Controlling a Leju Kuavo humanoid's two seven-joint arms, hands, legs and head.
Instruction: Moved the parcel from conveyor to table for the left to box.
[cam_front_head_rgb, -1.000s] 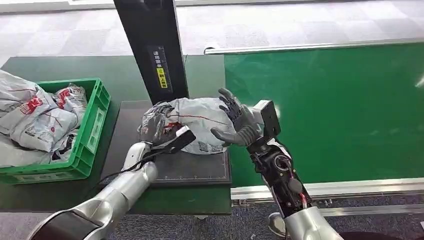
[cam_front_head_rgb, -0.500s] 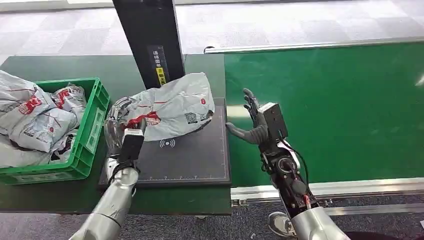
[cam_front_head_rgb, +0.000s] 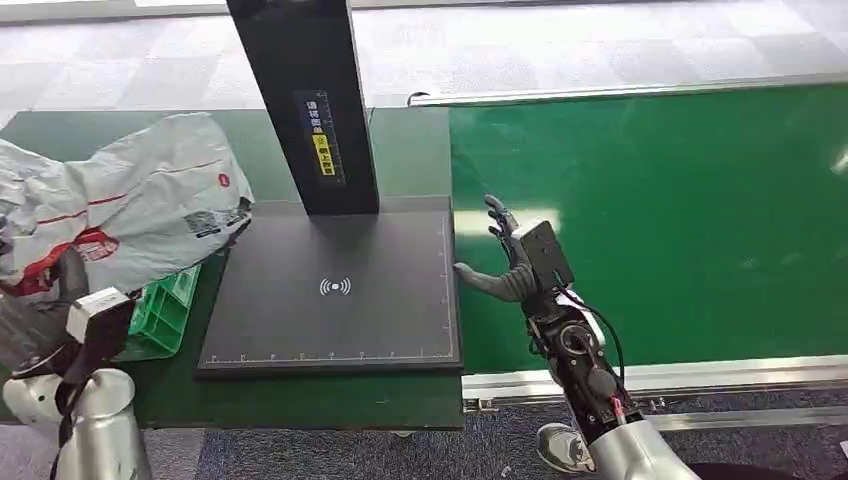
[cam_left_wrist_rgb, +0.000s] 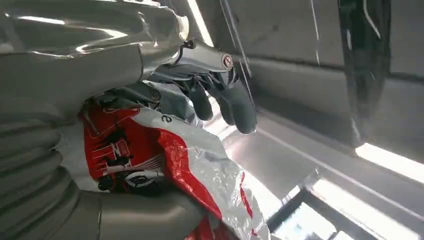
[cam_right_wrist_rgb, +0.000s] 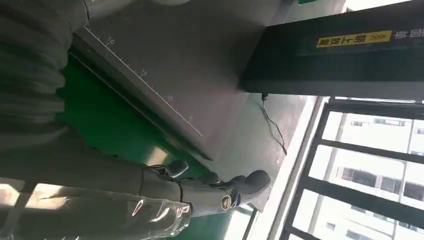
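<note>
The parcel hides most of the green crate.

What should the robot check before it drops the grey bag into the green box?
1. Left hand has hold of the parcel: ok, the bag is gripped between thumb and fingers.
2. Parcel is over the green crate: ok, it hangs above it in the head view.
3. Room left in the crate: cannot tell, the parcel hides the inside.
4. Right hand is out of the way: ok, it is open and empty beside the black scanner pad, over the conveyor.
5. Scanner pad is free of parcels: ok.
</note>
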